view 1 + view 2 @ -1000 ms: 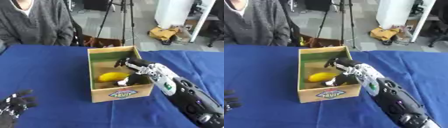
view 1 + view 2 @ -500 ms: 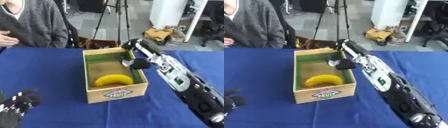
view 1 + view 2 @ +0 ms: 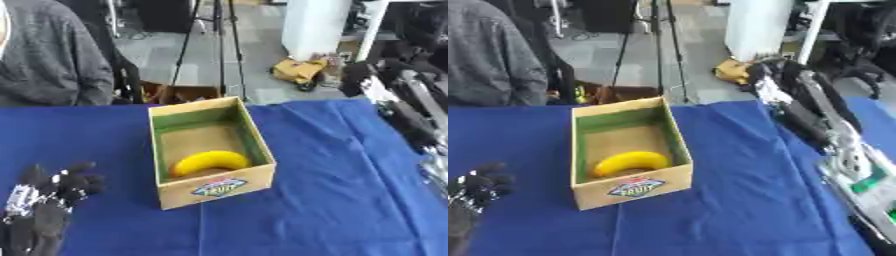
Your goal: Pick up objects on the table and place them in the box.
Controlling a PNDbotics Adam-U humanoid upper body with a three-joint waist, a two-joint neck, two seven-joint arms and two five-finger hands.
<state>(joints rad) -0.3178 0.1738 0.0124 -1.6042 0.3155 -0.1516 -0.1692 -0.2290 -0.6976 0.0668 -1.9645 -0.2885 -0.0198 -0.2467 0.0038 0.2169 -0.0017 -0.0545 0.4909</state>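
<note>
Blue-clothed bench, banana already in the box, right arm raised off to the side.

Behind the bench lie a grey floor and a tripod, and a person in grey sits at the far left edge. The cardboard box stands mid-bench with the yellow banana lying on its floor near the front wall; no other object shows on the cloth. The right hand hangs high over the right side of the bench, well apart from the box, and whether its fingers are curled or straight cannot be told; nothing shows in them. The left hand rests at the lower left, fingers relaxed and up, holding nothing. The likeliest risk is the long right forearm sweeping back low and clipping the box's right wall, sliding it on the cloth or tipping it.
</note>
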